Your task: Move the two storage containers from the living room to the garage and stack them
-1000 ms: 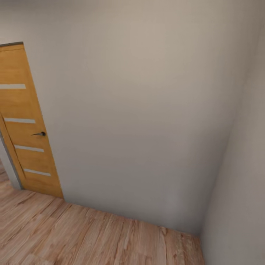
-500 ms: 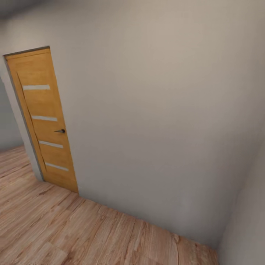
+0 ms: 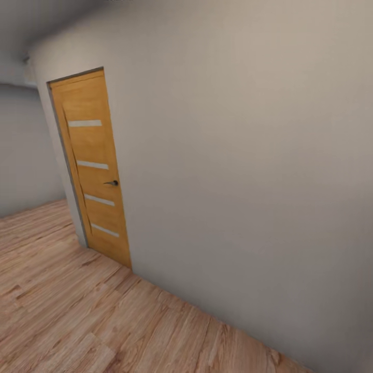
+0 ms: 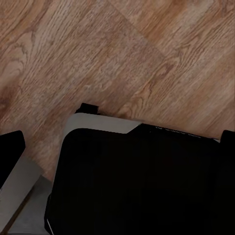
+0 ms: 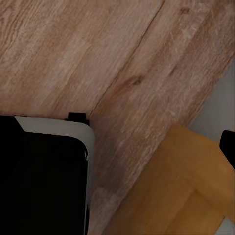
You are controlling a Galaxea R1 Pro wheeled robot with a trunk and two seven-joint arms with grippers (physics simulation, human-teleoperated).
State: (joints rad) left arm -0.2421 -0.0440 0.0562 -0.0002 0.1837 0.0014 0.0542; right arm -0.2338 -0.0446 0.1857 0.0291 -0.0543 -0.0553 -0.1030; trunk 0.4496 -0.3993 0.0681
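Shut wood door [image 3: 93, 171] in grey wall [image 3: 233, 171] — plank flr [image 3: 67, 311]; tools prob. unseen.

Head camera tilted toward a wall [image 3: 248, 155] and door [image 3: 93, 166]; both wrist cameras close above the shared plank floor [image 4: 122, 54].

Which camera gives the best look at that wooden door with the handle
The head view: the whole door, its pale stripes and its handle show, shut. The right wrist view catches an orange-brown panel, maybe another door. The left wrist view shows plank floor.
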